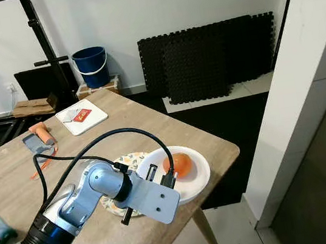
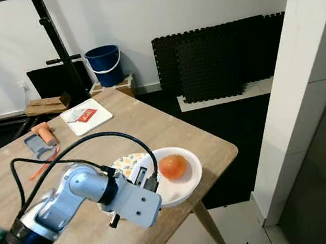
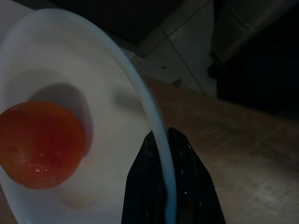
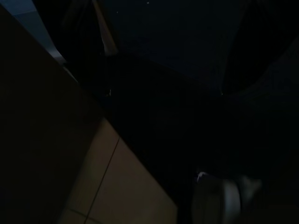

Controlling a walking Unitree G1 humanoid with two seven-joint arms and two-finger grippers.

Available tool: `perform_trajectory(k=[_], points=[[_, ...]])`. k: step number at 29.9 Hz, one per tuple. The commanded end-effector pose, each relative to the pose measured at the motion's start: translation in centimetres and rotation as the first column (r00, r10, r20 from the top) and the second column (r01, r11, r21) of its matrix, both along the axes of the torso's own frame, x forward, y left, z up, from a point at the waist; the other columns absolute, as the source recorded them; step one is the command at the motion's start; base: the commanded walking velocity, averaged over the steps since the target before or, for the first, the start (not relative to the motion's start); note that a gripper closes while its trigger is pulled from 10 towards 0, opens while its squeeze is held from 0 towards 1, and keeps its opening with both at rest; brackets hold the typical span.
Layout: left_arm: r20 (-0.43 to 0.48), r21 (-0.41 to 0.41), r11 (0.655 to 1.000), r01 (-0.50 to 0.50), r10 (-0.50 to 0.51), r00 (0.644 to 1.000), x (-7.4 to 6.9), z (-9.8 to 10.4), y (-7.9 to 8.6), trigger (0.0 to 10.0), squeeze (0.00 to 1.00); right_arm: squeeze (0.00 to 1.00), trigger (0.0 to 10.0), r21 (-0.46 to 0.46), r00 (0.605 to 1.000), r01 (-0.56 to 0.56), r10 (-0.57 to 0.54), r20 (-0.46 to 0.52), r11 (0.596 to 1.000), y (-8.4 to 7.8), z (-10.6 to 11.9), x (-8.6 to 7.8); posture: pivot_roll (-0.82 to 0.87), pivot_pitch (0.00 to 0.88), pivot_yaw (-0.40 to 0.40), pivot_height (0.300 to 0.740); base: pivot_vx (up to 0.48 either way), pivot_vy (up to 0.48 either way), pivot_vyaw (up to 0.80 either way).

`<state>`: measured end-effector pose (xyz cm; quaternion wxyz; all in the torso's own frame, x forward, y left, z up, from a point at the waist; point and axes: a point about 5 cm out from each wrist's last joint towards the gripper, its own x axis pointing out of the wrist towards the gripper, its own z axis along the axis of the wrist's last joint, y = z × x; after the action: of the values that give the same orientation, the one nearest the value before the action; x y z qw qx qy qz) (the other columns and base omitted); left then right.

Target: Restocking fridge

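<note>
A shallow round white plastic bowl (image 1: 197,178) sat at the near right corner of the pale wooden bench (image 1: 151,124), its rim close to the bench edge. Inside it, toward the far side, lay a round orange-red tomato (image 1: 179,164); being round, it showed no long axis and no clear heading. The left claw (image 3: 169,196) was clenched on the near rim of the bowl, one black finger (image 3: 145,186) inside the wall and the other outside, with the thin white rim running between them. The silver left arm (image 1: 83,201) reached across the bench from the robot's left, a black cable (image 1: 122,133) looping above it. Under the bowl's left edge a patterned round mat (image 1: 126,162) showed in part.

Farther back on the bench lay a white rectangular board (image 1: 81,116) with a red card on it, and left of that a grey handled tool (image 1: 36,143) beside an orange one (image 1: 44,133). On the floor behind the bench stood a blue bucket (image 1: 92,66) on a cardboard box, and black foam mats (image 1: 211,56) leaned on the wall. A tall white panel (image 1: 305,88) rose just right of the bench.

The right wrist view was very dark; tiled floor (image 4: 117,186) could be made out, and I cannot tell how the right claw stood.
</note>
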<state>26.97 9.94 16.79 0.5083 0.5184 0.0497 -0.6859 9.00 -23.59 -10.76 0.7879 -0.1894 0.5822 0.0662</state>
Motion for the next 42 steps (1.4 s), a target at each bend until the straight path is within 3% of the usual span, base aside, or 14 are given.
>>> perform_trajectory(k=[1, 42], points=[[0.020, -0.003, 1.000, 0.007, -0.007, 1.000, -0.02, 0.17, -0.10, 10.0, 0.00, 0.00, 10.0, -0.005, 1.000, -0.016, 0.016, 0.002, 1.000, -0.03, 0.06, 0.24, -0.07, 0.028, 0.029, 0.740, -0.349, 0.000, 0.00], [0.031, -0.010, 1.000, 0.010, -0.010, 0.999, 0.07, -0.08, -0.46, 10.0, 0.00, 0.00, 10.0, -0.012, 1.000, -0.016, 0.016, 0.000, 1.000, -0.26, 0.13, 0.35, -0.07, 0.020, 0.024, 0.740, -0.365, 0.000, 0.00]])
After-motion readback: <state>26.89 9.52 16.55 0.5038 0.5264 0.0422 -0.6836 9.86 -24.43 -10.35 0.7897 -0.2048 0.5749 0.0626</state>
